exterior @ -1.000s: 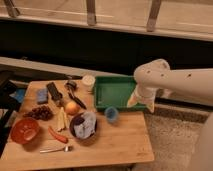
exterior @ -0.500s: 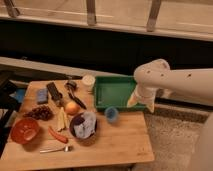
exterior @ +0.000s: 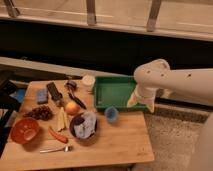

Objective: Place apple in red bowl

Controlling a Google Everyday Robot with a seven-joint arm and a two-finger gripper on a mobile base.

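The apple (exterior: 72,107) is a small round orange-yellow fruit lying near the middle of the wooden table (exterior: 115,145). The red bowl (exterior: 25,130) is shallow and sits at the table's front left corner, empty. My gripper (exterior: 133,99) hangs from the white arm (exterior: 170,82) on the right, above the right end of a green tray (exterior: 116,92). It is well to the right of the apple and far from the red bowl. Nothing shows in it.
A dark brown bowl with bluish cloth (exterior: 84,125) and a small blue cup (exterior: 111,114) stand right of the apple. Dark grapes (exterior: 40,113), a yellow piece (exterior: 61,119), a red carrot-like piece (exterior: 57,135), a fork (exterior: 55,148), a white cup (exterior: 88,81) and a blue sponge (exterior: 42,96) also lie on the table.
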